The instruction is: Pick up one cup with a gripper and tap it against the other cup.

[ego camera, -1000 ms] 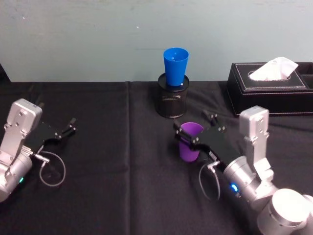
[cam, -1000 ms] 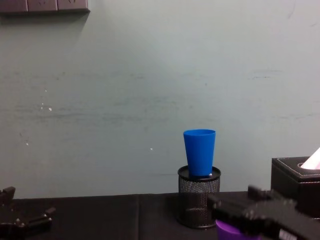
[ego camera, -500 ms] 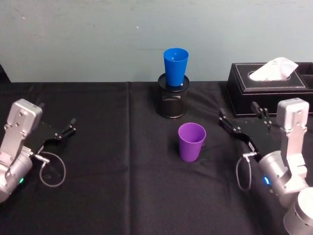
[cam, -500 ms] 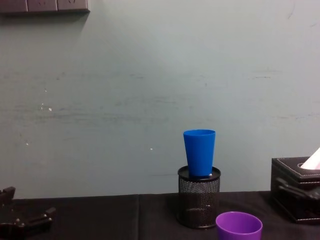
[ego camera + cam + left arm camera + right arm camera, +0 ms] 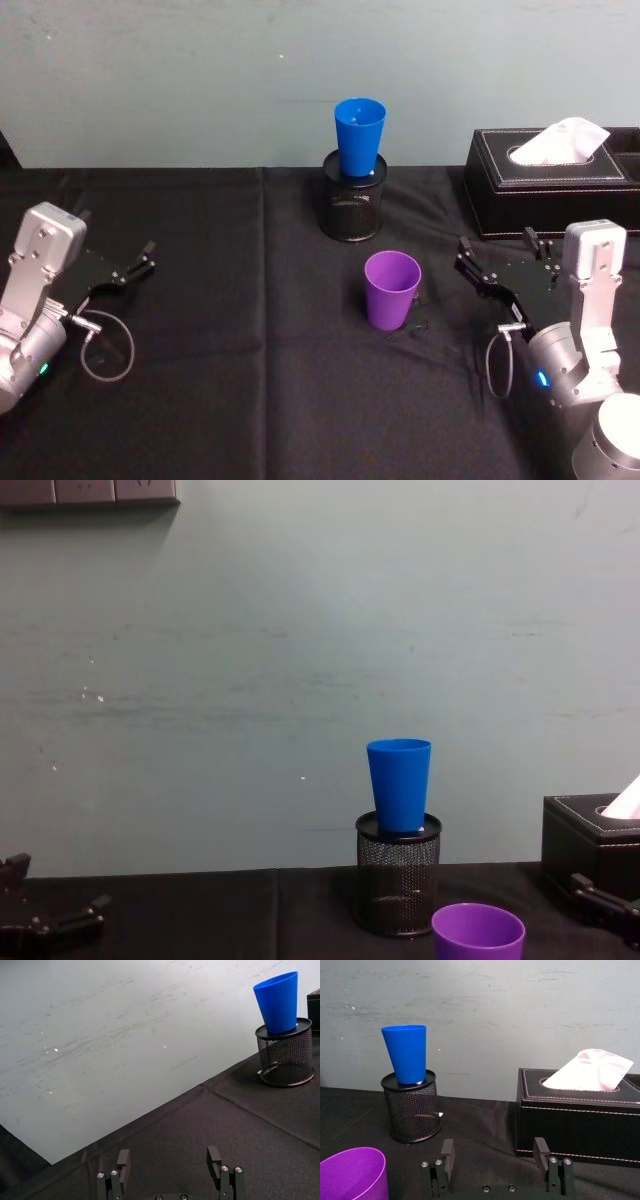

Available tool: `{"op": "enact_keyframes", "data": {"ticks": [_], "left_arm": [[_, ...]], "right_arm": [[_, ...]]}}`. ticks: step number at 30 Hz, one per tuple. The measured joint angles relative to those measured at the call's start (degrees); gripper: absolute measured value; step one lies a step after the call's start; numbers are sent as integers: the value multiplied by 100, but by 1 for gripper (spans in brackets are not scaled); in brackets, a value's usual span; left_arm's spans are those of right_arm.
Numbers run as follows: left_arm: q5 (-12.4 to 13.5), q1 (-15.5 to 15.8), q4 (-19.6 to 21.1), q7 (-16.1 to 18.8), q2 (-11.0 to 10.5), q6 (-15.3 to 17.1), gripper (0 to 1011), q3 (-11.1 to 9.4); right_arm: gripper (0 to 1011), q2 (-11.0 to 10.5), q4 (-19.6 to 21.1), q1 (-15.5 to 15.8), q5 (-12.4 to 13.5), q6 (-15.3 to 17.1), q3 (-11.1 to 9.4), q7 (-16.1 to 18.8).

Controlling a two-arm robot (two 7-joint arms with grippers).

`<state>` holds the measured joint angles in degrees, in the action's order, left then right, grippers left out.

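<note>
The right gripper (image 5: 496, 260) is seen released, nothing between its spread fingers. The purple cup (image 5: 391, 290) is set upright, apart on its left. Farther beyond, the blue cup (image 5: 359, 136) is standing on the mesh holder (image 5: 351, 208). The left gripper (image 5: 132, 262) is parked, fingers spread.

Bench (image 5: 250, 400) covered in black cloth, seam running front to back left of centre. Black mesh pen holder (image 5: 352, 207) stands upright near the far edge, by the wall. Black tissue box (image 5: 550, 185) with white stitching at far right, white tissue (image 5: 560, 140) sticking up. Pale green scuffed wall (image 5: 250, 660) behind.
</note>
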<state>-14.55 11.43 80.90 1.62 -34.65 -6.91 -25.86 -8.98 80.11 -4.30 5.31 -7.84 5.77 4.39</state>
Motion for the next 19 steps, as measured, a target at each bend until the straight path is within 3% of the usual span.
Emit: {"op": "enact_keyframes", "data": {"ticks": [19], "left_arm": [[0,0,0,0,0,0,1000,0]], "right_arm": [[1002,-25,32,4,7,42,24,10]]}}
